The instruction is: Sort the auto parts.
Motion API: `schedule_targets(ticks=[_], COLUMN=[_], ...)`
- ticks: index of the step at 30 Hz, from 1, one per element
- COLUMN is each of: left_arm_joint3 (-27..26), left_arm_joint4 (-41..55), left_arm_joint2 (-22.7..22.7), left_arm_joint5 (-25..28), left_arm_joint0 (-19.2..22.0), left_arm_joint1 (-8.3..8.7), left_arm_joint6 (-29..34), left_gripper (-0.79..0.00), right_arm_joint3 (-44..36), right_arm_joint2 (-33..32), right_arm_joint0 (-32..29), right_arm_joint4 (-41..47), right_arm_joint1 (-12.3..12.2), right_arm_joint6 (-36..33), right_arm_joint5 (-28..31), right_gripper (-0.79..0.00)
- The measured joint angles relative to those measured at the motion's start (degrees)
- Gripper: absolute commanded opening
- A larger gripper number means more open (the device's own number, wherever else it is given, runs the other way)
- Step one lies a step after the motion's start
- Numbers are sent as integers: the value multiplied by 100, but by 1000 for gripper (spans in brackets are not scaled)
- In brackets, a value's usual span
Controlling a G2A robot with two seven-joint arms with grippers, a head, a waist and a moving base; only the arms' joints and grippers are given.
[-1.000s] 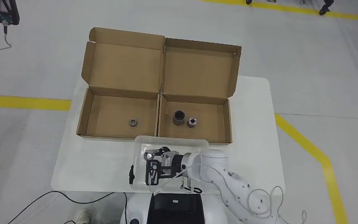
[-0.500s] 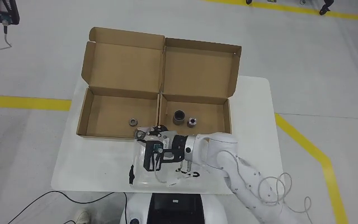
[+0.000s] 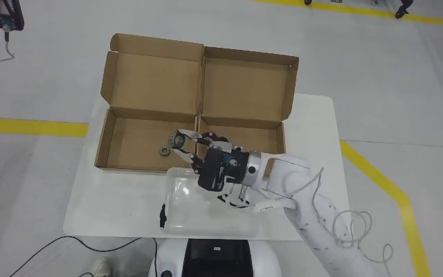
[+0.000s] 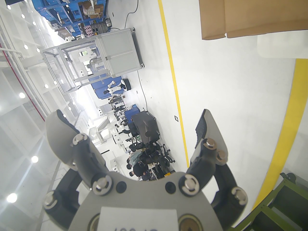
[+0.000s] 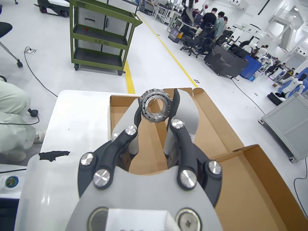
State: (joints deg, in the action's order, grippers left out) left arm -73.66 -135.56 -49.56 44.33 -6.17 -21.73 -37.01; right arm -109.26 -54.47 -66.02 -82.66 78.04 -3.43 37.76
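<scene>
The carrying step was in hand: the right gripper pinched a silver ridged metal bearing ring between its fingertips. It was held in the air, apparently over the left-hand open brown cardboard box, near a similar small ring on that box's floor. Next it probably needed lowering there and releasing. The left gripper stood spread, holding nothing.

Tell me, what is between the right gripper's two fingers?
A bearing, pinched by the right gripper's fingers; the right wrist view shows it.
</scene>
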Motion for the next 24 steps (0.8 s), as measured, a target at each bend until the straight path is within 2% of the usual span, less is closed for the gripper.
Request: schedule_targets(ticks=[9, 17, 24], left_arm_joint3=[0, 0, 0], left_arm_joint4=[0, 0, 0], left_arm_joint2=[0, 0, 0], left_arm_joint5=[0, 0, 0], left_arm_joint0=[0, 0, 0], left_arm_joint1=[0, 0, 0], left_arm_joint6=[0, 0, 0], left_gripper=[0, 0, 0], right_arm_joint3=[-36, -112, 233], right_arm_joint2=[-690, -803, -436], right_arm_joint0=[-754, -890, -425], right_arm_joint4=[322, 440, 630], right_arm_joint1=[-152, -206, -152], right_arm_joint6=[763, 487, -53], right_arm_joint5=[-138, -164, -115], right_gripper=[-785, -785, -785])
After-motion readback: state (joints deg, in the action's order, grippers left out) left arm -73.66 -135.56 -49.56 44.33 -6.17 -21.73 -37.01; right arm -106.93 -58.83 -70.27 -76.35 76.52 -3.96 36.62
